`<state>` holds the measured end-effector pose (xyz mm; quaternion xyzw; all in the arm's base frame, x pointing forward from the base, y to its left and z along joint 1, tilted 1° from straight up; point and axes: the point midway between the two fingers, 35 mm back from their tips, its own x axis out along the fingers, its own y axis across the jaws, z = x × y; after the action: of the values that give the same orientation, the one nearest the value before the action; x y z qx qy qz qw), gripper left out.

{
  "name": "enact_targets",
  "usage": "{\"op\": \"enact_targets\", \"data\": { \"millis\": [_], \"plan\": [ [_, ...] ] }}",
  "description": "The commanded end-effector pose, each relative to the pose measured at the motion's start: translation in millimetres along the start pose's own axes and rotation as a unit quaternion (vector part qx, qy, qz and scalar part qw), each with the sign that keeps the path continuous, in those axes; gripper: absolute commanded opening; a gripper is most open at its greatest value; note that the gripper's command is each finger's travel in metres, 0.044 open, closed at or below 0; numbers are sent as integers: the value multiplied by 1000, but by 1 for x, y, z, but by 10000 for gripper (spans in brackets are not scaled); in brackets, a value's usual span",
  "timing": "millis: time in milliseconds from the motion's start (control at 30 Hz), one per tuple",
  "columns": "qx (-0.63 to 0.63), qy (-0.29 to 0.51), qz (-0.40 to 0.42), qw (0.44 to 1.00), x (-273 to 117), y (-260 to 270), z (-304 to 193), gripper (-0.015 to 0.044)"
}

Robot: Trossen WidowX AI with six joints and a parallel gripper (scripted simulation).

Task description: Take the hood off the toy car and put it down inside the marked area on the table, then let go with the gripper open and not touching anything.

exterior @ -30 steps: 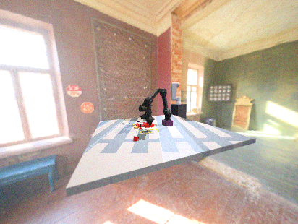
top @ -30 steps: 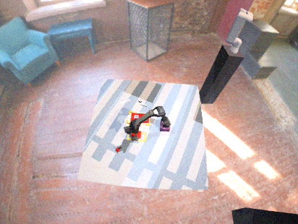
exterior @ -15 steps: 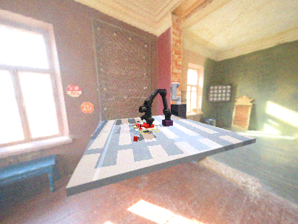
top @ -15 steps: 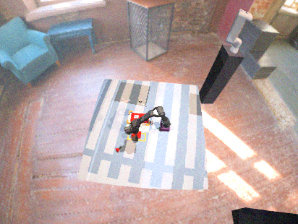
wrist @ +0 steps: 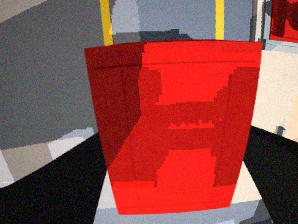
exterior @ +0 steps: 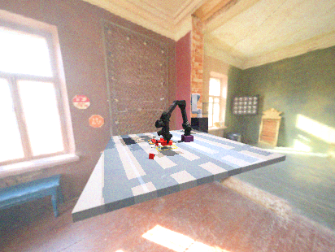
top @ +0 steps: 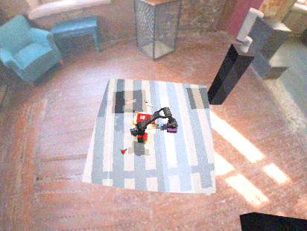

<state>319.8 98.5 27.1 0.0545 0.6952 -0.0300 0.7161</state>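
Note:
The red hood is between the fingers of my gripper, which is shut on it. In the wrist view the hood fills the middle, its broad face toward the camera, with a black finger at each side. The marked area is a yellow outline that runs behind the hood's far edge; the hood hides part of it. The hood's height above the table cannot be told. The red toy car stands beside the marked area; a part of it shows at the wrist view's upper right.
The arm rises from a purple base block on the striped table. A small red object lies apart from the car. Small pale items lie on the far side of the car.

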Motion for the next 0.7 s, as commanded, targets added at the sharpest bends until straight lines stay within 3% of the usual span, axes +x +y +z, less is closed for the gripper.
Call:
{"op": "enact_targets", "data": {
  "millis": [0, 667],
  "plan": [
    [3, 1, 0, 1000, 4, 0, -1, 0],
    [3, 1, 0, 1000, 16, -1, -2, 0]
  ]
}}
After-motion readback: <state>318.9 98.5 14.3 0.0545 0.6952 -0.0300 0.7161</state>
